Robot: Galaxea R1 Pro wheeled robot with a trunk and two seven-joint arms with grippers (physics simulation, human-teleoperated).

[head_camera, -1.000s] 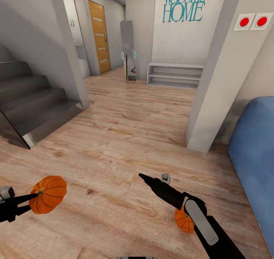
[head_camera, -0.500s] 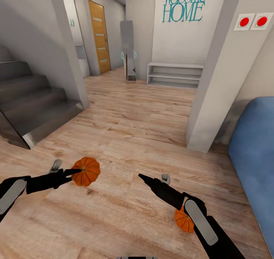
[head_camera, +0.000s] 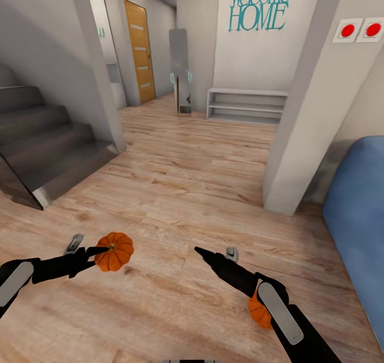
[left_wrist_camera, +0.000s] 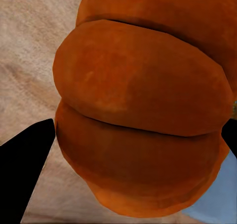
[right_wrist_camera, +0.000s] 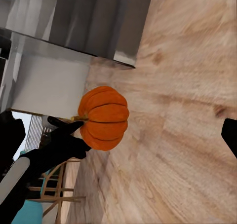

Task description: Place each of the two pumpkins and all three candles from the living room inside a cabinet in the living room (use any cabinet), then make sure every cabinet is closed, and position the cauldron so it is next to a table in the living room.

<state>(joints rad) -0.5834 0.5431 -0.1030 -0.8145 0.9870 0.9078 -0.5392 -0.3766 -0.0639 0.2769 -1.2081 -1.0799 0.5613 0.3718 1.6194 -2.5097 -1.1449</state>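
Two arms over a wooden hallway floor, one pumpkin carried.

Head view: the left gripper (head_camera: 92,253) was clamped on an orange pumpkin (head_camera: 114,251) held above the wooden floor (head_camera: 186,182); the right gripper (head_camera: 216,255) stood apart and empty, a second pumpkin (head_camera: 257,312) showing beside the right forearm. Stairs (head_camera: 48,144) lay far left, a blue sofa (head_camera: 357,230) right.
Left wrist view: the held pumpkin (left_wrist_camera: 143,105) sat between dark fingers (left_wrist_camera: 24,165).
Right wrist view: the left gripper (right_wrist_camera: 74,130) pinched the carried pumpkin (right_wrist_camera: 103,118).
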